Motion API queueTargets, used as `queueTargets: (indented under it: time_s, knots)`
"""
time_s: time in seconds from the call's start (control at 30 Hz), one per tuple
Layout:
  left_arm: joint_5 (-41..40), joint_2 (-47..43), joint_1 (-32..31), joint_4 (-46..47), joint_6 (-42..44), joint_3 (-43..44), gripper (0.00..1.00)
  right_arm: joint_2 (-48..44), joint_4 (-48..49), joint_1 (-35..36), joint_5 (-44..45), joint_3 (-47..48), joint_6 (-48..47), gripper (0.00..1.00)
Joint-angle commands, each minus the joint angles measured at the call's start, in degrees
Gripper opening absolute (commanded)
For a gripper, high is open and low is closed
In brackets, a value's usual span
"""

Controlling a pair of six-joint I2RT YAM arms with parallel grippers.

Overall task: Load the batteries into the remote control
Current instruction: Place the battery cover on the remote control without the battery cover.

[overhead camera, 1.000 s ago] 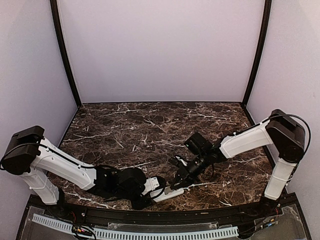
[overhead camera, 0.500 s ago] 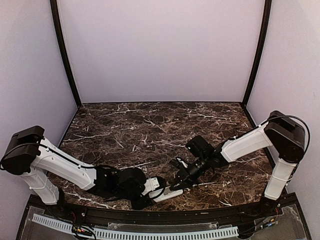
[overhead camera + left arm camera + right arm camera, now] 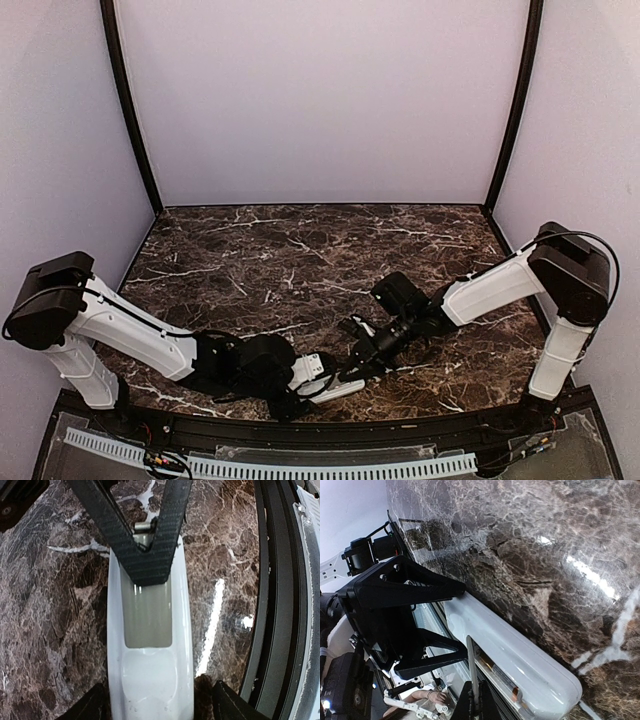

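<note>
- Left gripper [image 3: 159,700]: fingers spread, one on each side of the near end of the remote control [image 3: 150,680]. Bare marble shows between the handset and the finger on the right of the left wrist view. It straddles the handset and does not clamp it.
- Remote control: lies back-up on the table [image 3: 50,605] by the near edge, between the two grippers. Its back cover is off and the battery bay [image 3: 147,620] is exposed.
- Bay contents: in the right wrist view a slim cylinder with a coppery end [image 3: 502,680] appears to lie inside. Whether it is a seated battery cannot be confirmed.
- Right gripper [image 3: 148,567]: fingers pressed together into a point, the tip at the far end of the bay. The thin grey battery cover is pinched in the tip.
- Step in hand, by judgement: fitting the battery cover, with the right tip holding it over the bay.
- Next move calls for: a steadying hold from the left, since the handset sits loose and could slide. Then a flat, gentle push down on the cover to shut it, and a check that it lies level.
</note>
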Motion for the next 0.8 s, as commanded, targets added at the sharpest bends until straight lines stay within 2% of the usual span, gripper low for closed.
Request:
queueTargets:
  time_s: [0.0, 0.2, 0.6, 0.77]
  knots:
    - [0.2, -1.2, -0.2, 3.7, 1.2, 0.9, 0.72, 2.1, -4.3, 1.3, 4.2, -0.8, -0.7, 0.00]
    - [0.1, -0.3, 0.3, 9.6, 1.5, 1.1, 0.67, 2.2, -4.2, 1.3, 4.5, -0.8, -0.9, 0.00]
    - [0.7, 4.6, 2.4, 12.5, 2.8, 3.3, 0.41, 1.9, -2.6, 1.3, 5.1, -1.5, -0.2, 0.00]
    - [2.7, 5.0, 2.5, 12.1, 2.8, 3.8, 0.39, 1.7, -2.6, 1.4, 5.3, -1.4, -0.1, 0.00]
